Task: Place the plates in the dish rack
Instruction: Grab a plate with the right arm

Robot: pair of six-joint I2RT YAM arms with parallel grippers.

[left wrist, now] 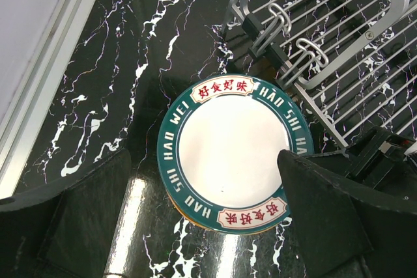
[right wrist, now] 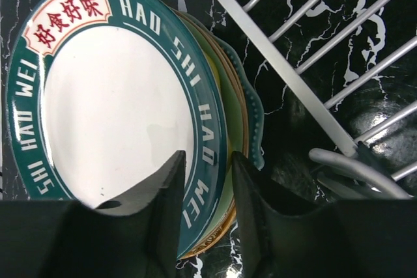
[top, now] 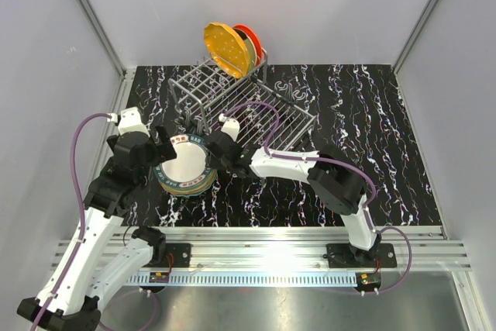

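A stack of plates (top: 184, 170) lies on the black marbled table, left of the dish rack (top: 260, 110). The top plate (left wrist: 234, 154) is white with a teal rim; green, orange and teal plates (right wrist: 255, 118) show below it. My right gripper (right wrist: 207, 161) straddles the stack's right rim, jaws partly closed. One finger lies over the white plate (right wrist: 117, 109), the other at the stack's side. My left gripper (left wrist: 205, 180) hangs wide open over the stack's far-left side, holding nothing. A dotted orange plate (top: 225, 48) and a red-orange plate (top: 249, 36) stand upright in the rack's far end.
The rack's wire corner and hooks (left wrist: 293, 56) lie close to the stack's far right side. A rack bar (right wrist: 280, 63) runs right beside my right gripper. A metal rail (top: 310, 239) edges the table's near side, and grey walls close it in.
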